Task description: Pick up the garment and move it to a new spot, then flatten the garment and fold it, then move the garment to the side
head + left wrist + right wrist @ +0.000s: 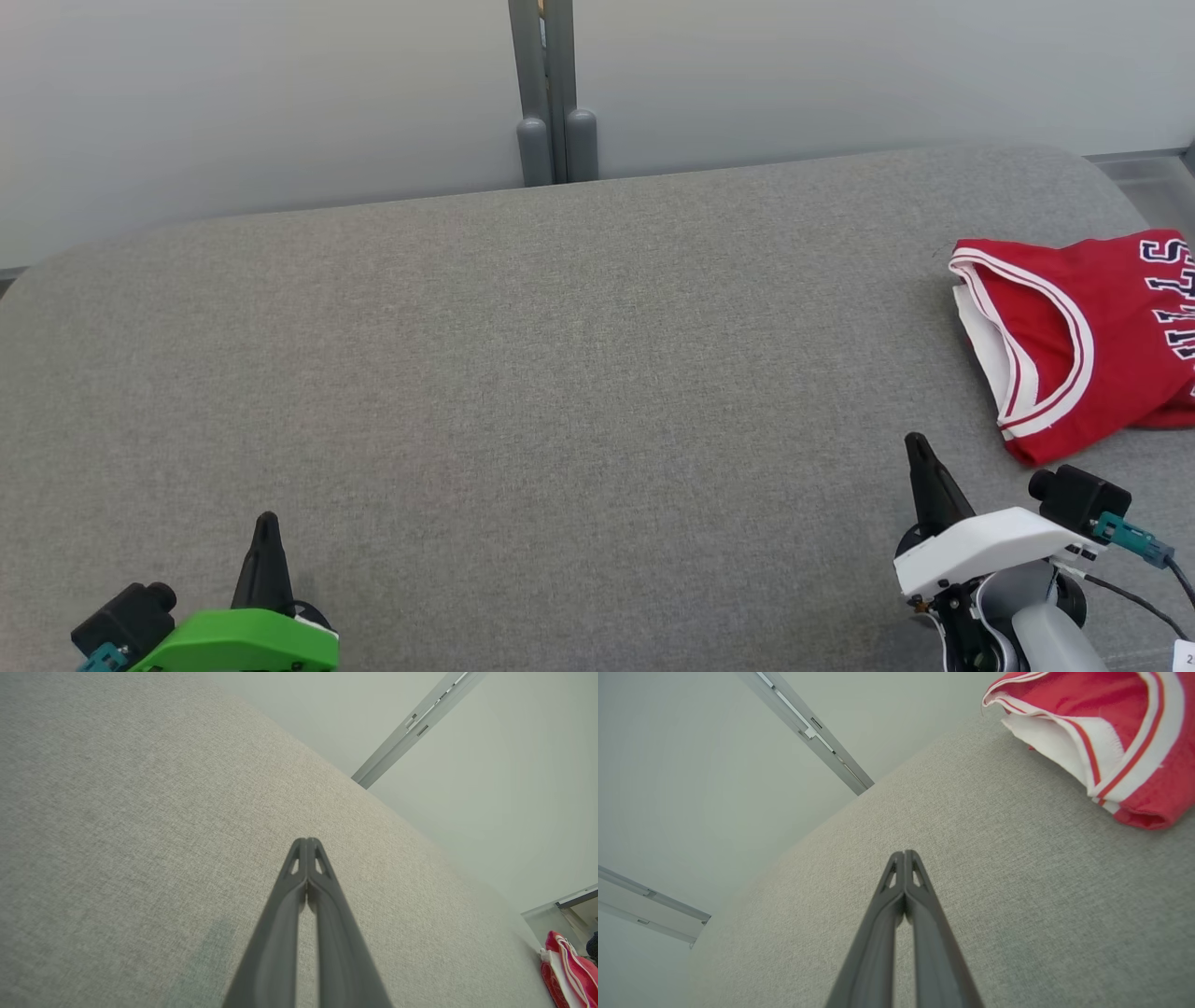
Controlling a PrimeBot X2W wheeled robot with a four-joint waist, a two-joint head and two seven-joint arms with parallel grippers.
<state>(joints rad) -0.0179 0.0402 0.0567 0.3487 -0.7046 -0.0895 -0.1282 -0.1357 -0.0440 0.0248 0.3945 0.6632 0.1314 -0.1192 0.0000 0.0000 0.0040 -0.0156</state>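
Grey woven cloth covers the padded worktop (560,373) in the head view. The red garment (1074,345), a sleeveless jersey with white-banded openings, lies folded at its far right, cut off by the picture's edge. The right jaws sit just short of it, not touching, and the left jaws are at the lower left, well apart from it. Both pairs are pressed together on nothing. In the left wrist view the fingers (275,933) meet at their tips over bare cloth, with the garment (567,970) a red sliver in the lower right corner. In the right wrist view the fingers (873,938) likewise meet, and the garment (1101,728) lies near at the upper right. It looks light, limp and rather slick, so its layers would likely slide. A pinch through the whole stack at the banded edge seems safest.
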